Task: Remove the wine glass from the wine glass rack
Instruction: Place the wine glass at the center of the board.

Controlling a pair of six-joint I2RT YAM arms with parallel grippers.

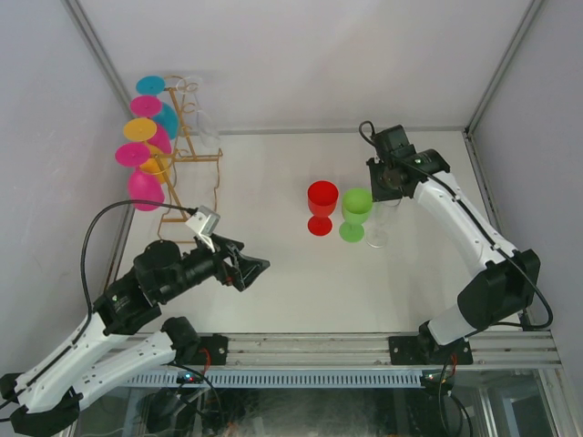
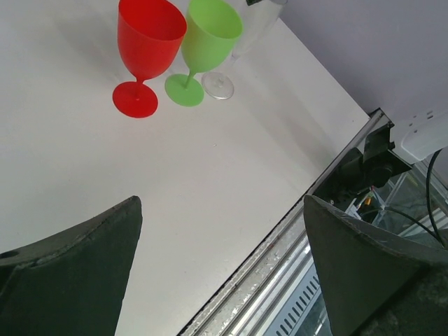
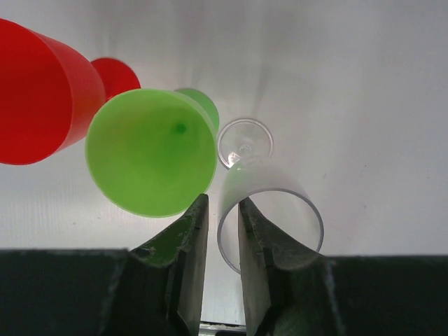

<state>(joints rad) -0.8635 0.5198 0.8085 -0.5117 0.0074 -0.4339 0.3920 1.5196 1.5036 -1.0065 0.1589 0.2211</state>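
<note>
Beside the green plastic goblet [image 3: 150,150], I'm placing the clear wine glass [image 3: 269,182], right gripper [image 3: 222,203] pinching its rim, left gripper [image 2: 220,203] gaping empty; release next.

Wine glass rack [image 1: 196,157]: far-left corner of the table [image 1: 273,291].
Hung glasses [image 1: 144,131]: on the rack's left side.
Standing glasses [image 1: 356,208]: side by side, right of centre.

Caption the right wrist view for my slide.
Right gripper straddling the clear wine glass rim beside green glass and red glass.
</note>
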